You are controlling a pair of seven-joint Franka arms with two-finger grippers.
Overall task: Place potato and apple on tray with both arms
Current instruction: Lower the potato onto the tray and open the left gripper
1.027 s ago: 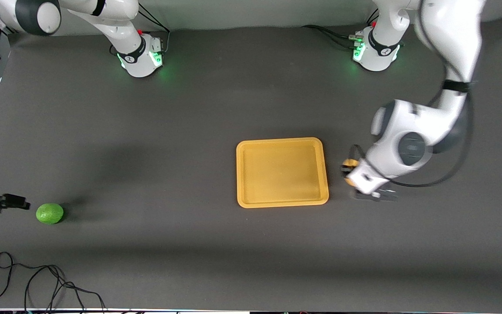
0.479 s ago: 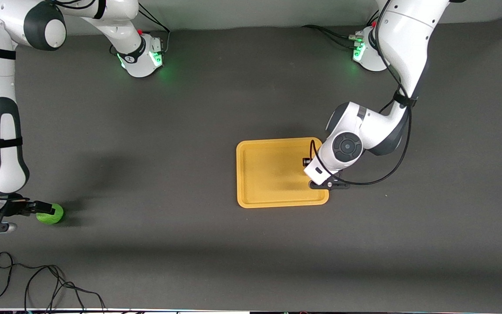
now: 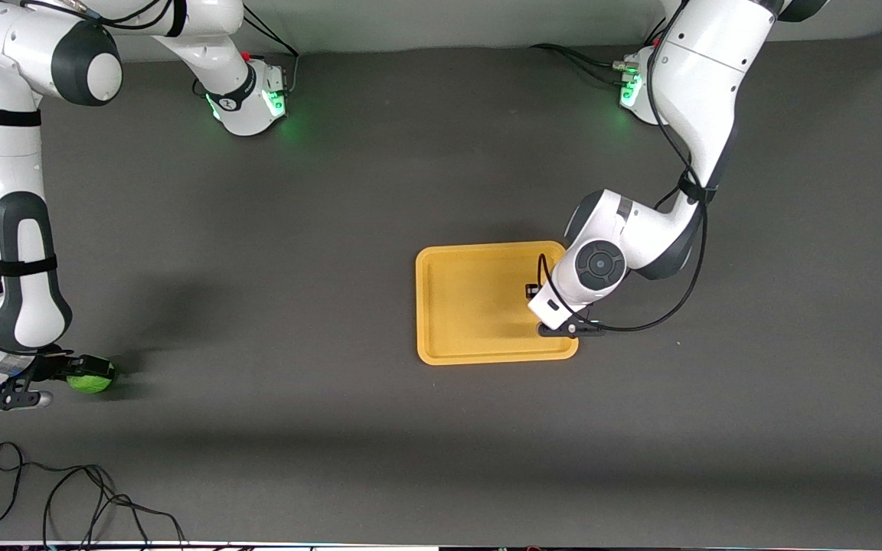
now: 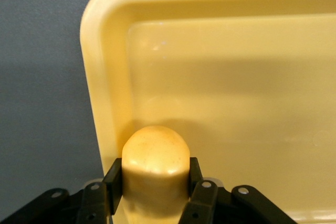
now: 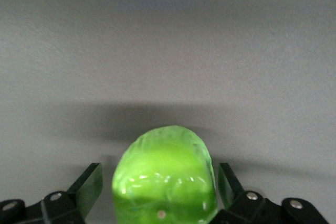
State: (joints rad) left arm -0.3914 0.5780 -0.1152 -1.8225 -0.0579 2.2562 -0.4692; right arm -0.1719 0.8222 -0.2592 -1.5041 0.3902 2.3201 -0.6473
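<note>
The yellow-orange tray (image 3: pixel 479 306) lies mid-table. My left gripper (image 3: pixel 537 291) is over the tray's end toward the left arm. It is shut on the yellow-orange potato (image 4: pixel 155 156), which my wrist hides in the front view. In the left wrist view the left gripper (image 4: pixel 155 174) holds the potato low over the tray floor (image 4: pixel 236 87), near a rounded corner. The green apple (image 3: pixel 93 379) rests on the table at the right arm's end. My right gripper (image 3: pixel 80 373) is open, and its fingers straddle the apple (image 5: pixel 165 177) with a gap at each side (image 5: pixel 159 174).
A black cable (image 3: pixel 66 497) loops on the table nearer the front camera than the apple. The two green-lit arm bases (image 3: pixel 249 99) (image 3: pixel 644 92) stand along the table's edge farthest from the front camera.
My left gripper has carried the potato from beside the tray to over it. My right gripper has moved in on the apple and now straddles it.
</note>
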